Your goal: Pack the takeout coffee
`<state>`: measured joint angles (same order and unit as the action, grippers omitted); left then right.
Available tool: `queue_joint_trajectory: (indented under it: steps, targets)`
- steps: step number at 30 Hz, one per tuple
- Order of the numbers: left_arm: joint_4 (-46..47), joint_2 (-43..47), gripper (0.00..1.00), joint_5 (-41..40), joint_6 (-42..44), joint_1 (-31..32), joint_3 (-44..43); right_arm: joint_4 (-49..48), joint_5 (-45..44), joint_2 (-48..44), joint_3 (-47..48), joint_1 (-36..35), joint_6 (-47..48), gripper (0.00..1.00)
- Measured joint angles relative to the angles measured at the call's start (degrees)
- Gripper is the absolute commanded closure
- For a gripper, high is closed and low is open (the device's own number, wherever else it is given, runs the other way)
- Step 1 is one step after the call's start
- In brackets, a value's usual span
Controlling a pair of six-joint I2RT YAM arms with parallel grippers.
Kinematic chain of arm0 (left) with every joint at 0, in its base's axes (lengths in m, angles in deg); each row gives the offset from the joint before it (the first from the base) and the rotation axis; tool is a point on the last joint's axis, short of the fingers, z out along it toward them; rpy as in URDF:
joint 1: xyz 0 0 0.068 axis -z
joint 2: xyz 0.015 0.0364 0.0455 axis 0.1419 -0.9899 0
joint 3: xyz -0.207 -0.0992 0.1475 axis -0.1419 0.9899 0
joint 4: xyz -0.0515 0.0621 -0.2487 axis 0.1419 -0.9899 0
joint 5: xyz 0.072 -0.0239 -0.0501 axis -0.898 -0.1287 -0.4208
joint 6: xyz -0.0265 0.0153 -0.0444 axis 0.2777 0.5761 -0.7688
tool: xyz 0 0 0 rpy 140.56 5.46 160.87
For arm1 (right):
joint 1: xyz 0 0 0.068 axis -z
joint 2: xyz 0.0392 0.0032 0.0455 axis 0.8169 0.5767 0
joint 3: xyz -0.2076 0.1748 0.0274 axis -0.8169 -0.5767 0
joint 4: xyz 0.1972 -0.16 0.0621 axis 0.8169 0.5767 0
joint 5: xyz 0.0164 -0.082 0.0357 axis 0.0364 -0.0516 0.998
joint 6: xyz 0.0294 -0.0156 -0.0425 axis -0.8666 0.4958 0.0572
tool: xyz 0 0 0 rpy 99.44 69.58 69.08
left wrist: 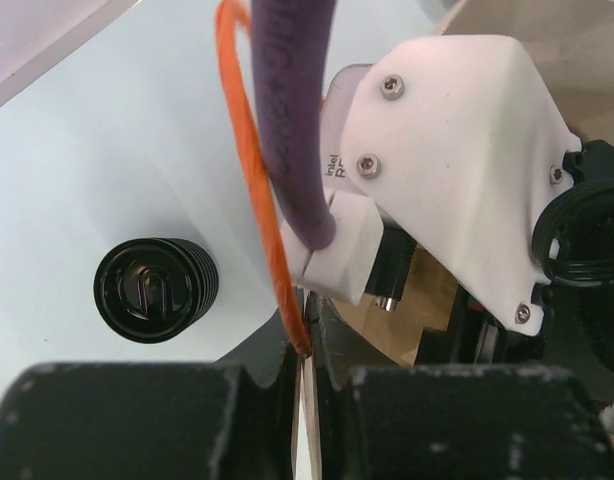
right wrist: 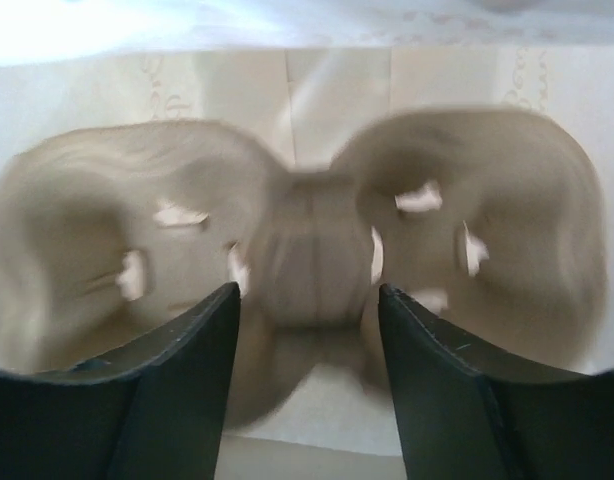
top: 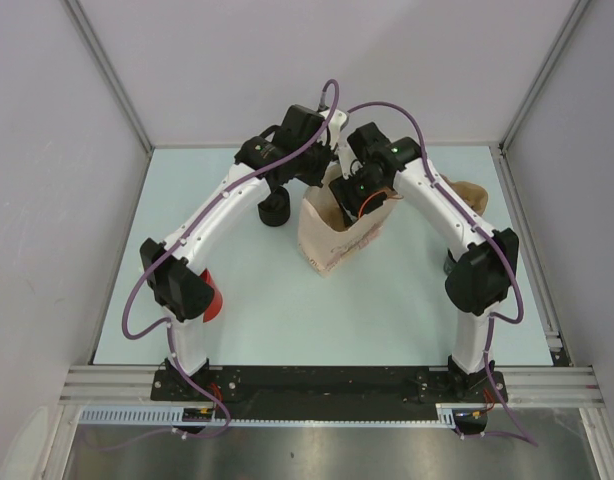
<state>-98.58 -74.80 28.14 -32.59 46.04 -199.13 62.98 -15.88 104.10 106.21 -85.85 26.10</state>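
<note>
The right gripper (right wrist: 307,292), released, sits astride the middle ridge of the carrier (right wrist: 307,250) inside the bag (top: 332,240). The left gripper (left wrist: 307,345), clenched on the bag's rim, should keep the mouth wide until the carrier seats flat. The carrier is grey pulp with two empty wells, blurred; a black lidded cup (left wrist: 155,290) stands on the counter (left wrist: 107,150) beside the bag.

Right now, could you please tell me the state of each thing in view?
Paper bag: upright, mouth open.
Cup carrier: inside the bag, both wells empty.
Black cup: upright, outside the bag.
Left gripper: shut on the bag's rim.
Right gripper: open, over the carrier.
</note>
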Motion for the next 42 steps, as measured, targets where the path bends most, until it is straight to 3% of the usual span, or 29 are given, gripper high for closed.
queue_joint_trajectory:
  steps: [8, 28, 35, 42]
  targets:
    - [0.3, 0.0, 0.91, -0.4, 0.0, 0.0, -0.1, 1.4, 2.8, 0.0, 3.7, -0.1, 1.0, 0.24]
    - [5.2, 0.0, 0.91, -0.2, 0.0, 0.3, -2.2, 2.8, 14.3, -1.2, 13.4, 6.5, 1.3, 0.21]
    - [10.0, 0.5, 0.91, 1.9, 0.5, 2.2, -3.1, 4.3, 21.3, -4.9, 13.6, 9.2, 3.0, 0.17]
    - [2.9, -0.1, 0.91, 1.0, 0.5, 0.9, -2.9, -1.5, 25.4, -14.1, 13.6, 12.5, 2.9, 0.17]
